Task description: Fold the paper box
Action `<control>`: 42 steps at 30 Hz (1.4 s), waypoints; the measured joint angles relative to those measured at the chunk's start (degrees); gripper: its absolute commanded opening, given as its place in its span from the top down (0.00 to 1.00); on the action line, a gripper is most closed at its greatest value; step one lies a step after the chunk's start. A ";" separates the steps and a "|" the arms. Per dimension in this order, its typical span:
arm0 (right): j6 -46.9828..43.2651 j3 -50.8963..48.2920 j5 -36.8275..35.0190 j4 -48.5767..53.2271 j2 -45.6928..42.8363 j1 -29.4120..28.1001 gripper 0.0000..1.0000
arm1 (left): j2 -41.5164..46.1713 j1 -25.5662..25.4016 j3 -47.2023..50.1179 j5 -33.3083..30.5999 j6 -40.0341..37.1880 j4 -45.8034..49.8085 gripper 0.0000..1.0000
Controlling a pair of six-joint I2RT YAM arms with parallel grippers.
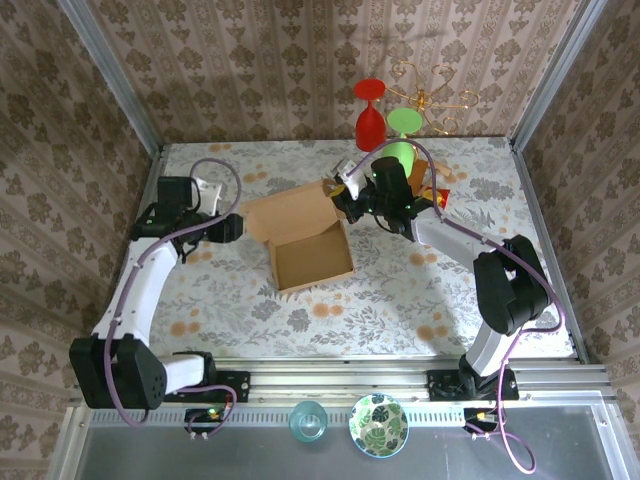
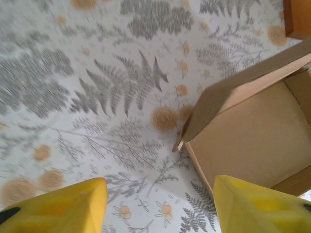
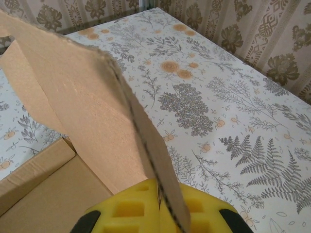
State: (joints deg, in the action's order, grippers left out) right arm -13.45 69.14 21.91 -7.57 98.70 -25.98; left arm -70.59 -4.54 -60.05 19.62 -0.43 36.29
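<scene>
The paper box (image 1: 305, 245) is plain brown cardboard, partly formed, lying mid-table with its lid flap raised toward the back. My right gripper (image 1: 347, 200) is shut on the lid flap's edge (image 3: 146, 141); the yellow pads (image 3: 131, 208) pinch the thin cardboard between them. The box floor (image 3: 43, 199) lies below to the left. My left gripper (image 1: 238, 228) stands open just left of the box, touching nothing. In the left wrist view the box corner (image 2: 187, 138) and its inner floor (image 2: 252, 141) sit ahead of the wide-apart yellow fingers (image 2: 58, 208).
A red wine glass (image 1: 369, 118) and a green wine glass (image 1: 401, 140) stand at the back beside a small wooden stand (image 1: 432, 190). A gold wire ornament (image 1: 432, 100) is behind them. A glass (image 1: 308, 420) and a patterned bowl (image 1: 378, 424) sit on the near rail.
</scene>
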 measured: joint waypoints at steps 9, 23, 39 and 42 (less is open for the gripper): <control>0.61 0.00 0.83 -0.04 0.28 0.02 1.00 | -2.67 1.25 6.95 6.10 3.89 -12.57 0.46; 2.54 0.00 1.03 -1.38 1.57 -0.07 1.00 | -9.40 -3.10 6.38 5.03 5.53 -18.99 0.77; 16.92 -1.36 -15.80 -18.12 7.82 -5.55 1.00 | -11.50 -10.38 4.87 -16.48 14.47 -25.86 0.98; 20.02 -0.37 -18.67 -21.75 10.60 -6.10 1.00 | -12.13 -10.45 4.90 -18.84 16.06 -30.36 0.99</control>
State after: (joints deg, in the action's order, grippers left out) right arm 6.57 68.77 3.25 -29.32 109.30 -32.08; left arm -82.72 -14.98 -55.16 0.78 15.64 5.93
